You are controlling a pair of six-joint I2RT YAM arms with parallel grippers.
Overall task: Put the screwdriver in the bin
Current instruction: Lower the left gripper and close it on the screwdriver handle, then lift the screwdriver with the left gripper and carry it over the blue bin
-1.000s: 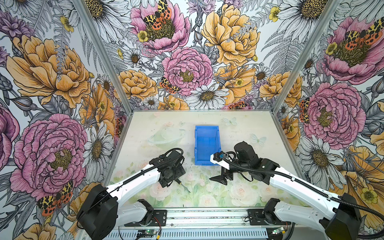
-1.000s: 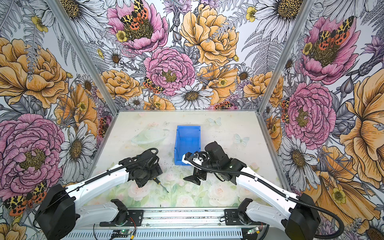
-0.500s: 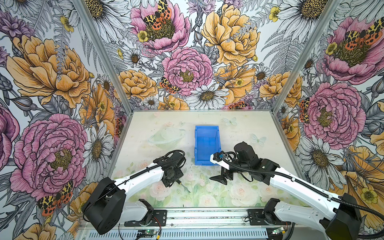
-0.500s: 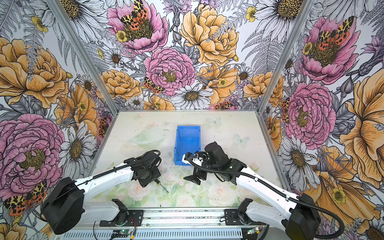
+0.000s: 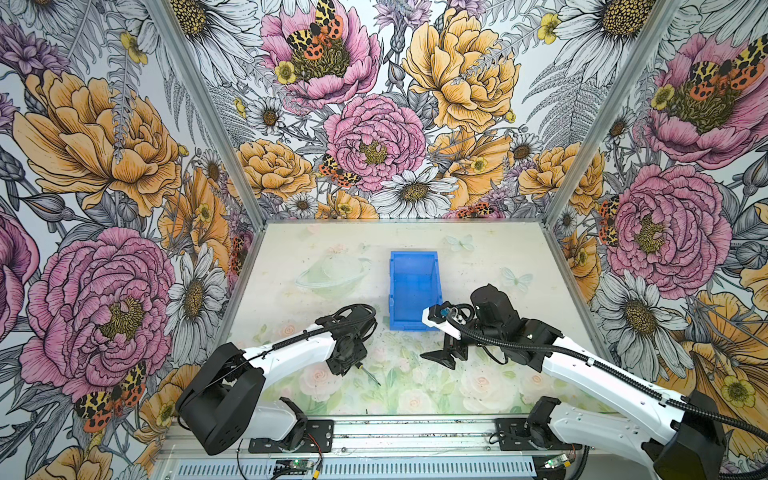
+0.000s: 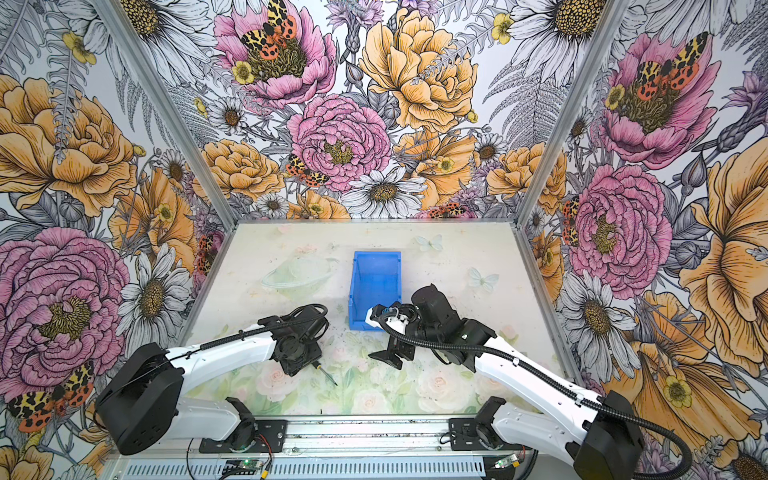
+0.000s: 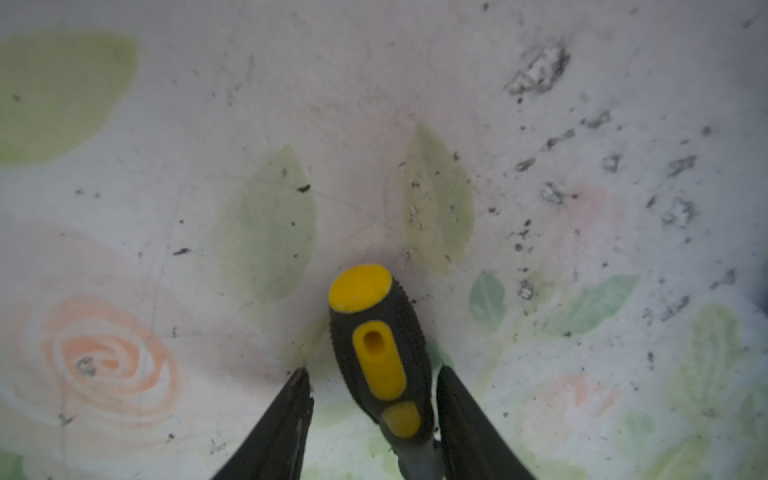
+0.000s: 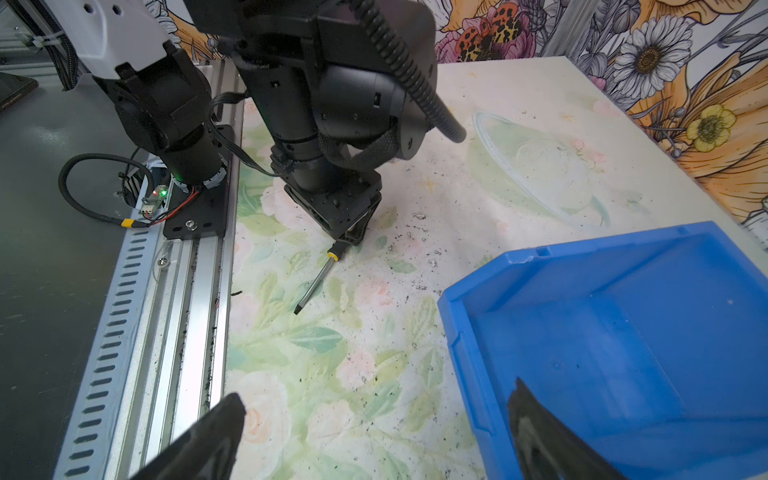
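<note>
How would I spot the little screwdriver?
Find the blue bin in the middle of the flowery table. Nearer the robot and leftward, the left gripper straddles the screwdriver lying flat. It's the only thing with a stubby black-and-yellow handle and thin silver shaft.

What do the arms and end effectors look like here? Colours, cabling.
The left arm and right arm match: white link shells, black joints and bases, black ribbed cable conduit running outside. The left end effector and right end effector have plain black tapered fingers.
</note>
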